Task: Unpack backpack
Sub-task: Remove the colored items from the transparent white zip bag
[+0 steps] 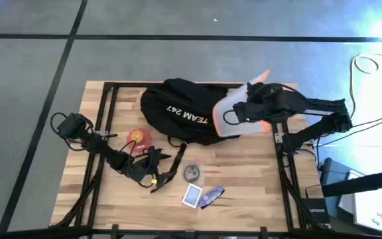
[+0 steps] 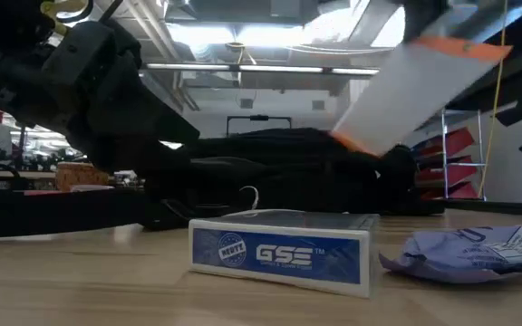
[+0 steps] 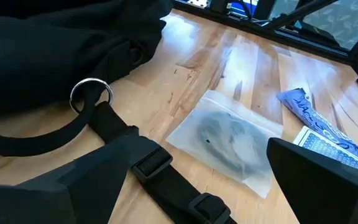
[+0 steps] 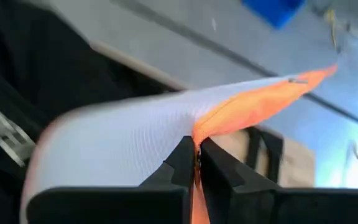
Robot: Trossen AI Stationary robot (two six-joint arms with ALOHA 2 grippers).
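Note:
The black backpack (image 1: pixel 184 109) with white "TEAM 247" lettering lies on its side at the table's far middle. My right gripper (image 1: pixel 243 111) is above the backpack's right end, shut on a white mesh pouch with orange trim (image 1: pixel 234 106). In the low view the pouch (image 2: pixel 415 86) hangs in the air, tilted, above the backpack (image 2: pixel 288 167). My left gripper (image 1: pixel 169 172) is open, low over the table in front of the backpack. Its fingers stand on either side of a black strap (image 3: pixel 160 171) that ends at a metal ring (image 3: pixel 92 93). My right gripper pinches the pouch between its two fingers at a creased spot on the orange-trimmed edge (image 4: pixel 199 132). The fingers come from the table's right side, roughly level. The pouch is lifted clear and tilted, its white body spreading out past the fingertips (image 4: pixel 188 165).
In front of the backpack lie a round red-orange item (image 1: pixel 138 136), a clear plastic bag with a dark object (image 3: pixel 229 140), a blue-and-white "GSE" card box (image 2: pixel 279 254) and a crumpled blue-white wrapper (image 2: pixel 469 249). The near left and far right of the tabletop are bare wood.

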